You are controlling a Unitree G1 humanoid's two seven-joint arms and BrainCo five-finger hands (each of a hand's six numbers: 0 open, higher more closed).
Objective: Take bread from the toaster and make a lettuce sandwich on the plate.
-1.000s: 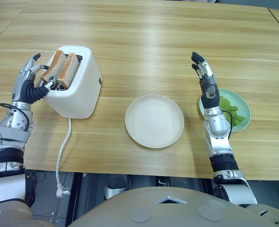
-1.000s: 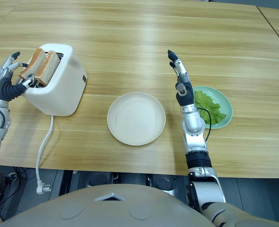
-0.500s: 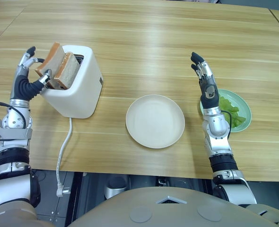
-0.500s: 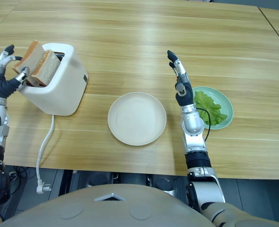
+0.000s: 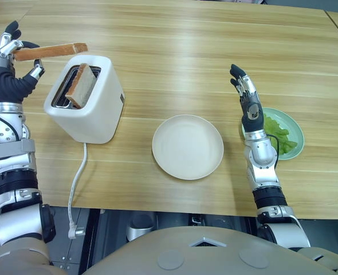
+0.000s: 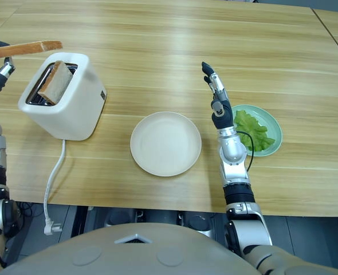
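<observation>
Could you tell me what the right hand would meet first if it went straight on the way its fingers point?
Probably nothing: the right hand points away across the table, so the way looks free.

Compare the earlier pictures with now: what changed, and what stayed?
The left hand, gripping one toasted bread slice, lifted it up and clear of the white toaster. The second slice stays in its slot; the open right hand, round cream plate and green dish of lettuce have not moved.
</observation>
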